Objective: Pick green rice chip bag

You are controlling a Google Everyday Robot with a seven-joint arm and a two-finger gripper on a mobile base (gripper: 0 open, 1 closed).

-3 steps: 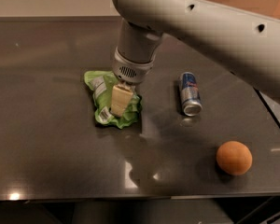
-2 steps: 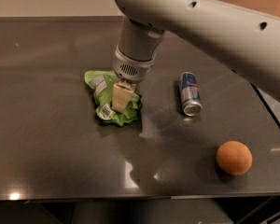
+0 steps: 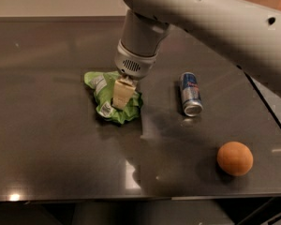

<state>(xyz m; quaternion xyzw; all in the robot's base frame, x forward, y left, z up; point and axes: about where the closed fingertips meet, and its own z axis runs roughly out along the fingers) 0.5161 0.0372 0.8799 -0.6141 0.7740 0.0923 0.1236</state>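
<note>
- Camera view: the gripper (image 3: 122,96) is down on the bag (image 3: 131,109), its cream tip touching the crumpled green foil. Whether it is clamped or spread, I cannot tell.
- The bag lies left of centre on the dark desk (image 3: 47,139).
- A can (image 3: 191,93) lies on its side to the right, apart from the bag.
- An orange fruit (image 3: 234,158) sits front right.

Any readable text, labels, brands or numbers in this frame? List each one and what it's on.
No text can be read.
green rice chip bag: white label patches, print too blurred to read.
drink can: blue-silver with a red mark, lettering too blurred to read.
orange fruit: no markings visible.
gripper: down on the bag, no lettering visible.
</note>
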